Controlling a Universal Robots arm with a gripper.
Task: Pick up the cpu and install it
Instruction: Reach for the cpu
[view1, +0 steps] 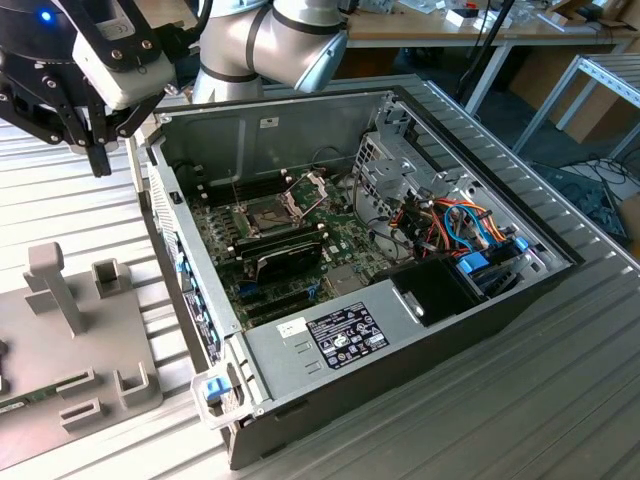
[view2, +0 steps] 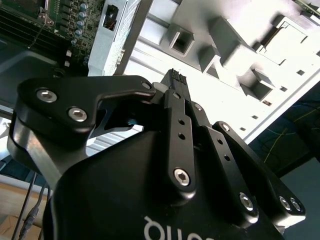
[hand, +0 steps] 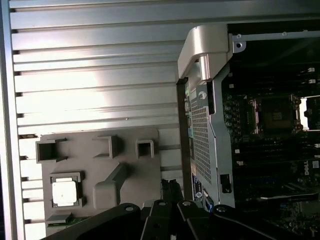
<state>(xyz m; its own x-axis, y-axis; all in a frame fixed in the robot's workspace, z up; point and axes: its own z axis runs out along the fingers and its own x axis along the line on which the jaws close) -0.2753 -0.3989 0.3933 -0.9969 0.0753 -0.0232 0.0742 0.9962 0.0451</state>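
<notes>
Hanging over the ribbed grey metal bench (view1: 60, 205), the black two-finger gripper (view1: 100, 165) touches no surface in the exterior view. It sits just off the corner of the open grey steel computer case (view1: 250, 150) at the exterior view's left. I read the fingers (view2: 179, 125) as clenched together, tips meeting, with nothing between them.

The small flat square cpu with its dull silver top (hand: 64, 192) lies flat in a square pocket of the grey moulded fixture tray (hand: 100, 150), which rests on the bench beside the case. In the first wrist view the gripper tip is over the tray edge nearest the case. A raised grey post (hand: 116, 179) stands between it and the cpu, and the two are apart. The perforated side wall (hand: 200, 130) of the case runs just beside that tray edge, leaving a narrow strip of bench.

Inside the case, on the green motherboard (view1: 345, 240), the square socket (view1: 268, 213) stands uncovered, its hinged metal frame (view1: 312, 188) tilted up. Bare ribbed bench extends past the tray's far edge.
</notes>
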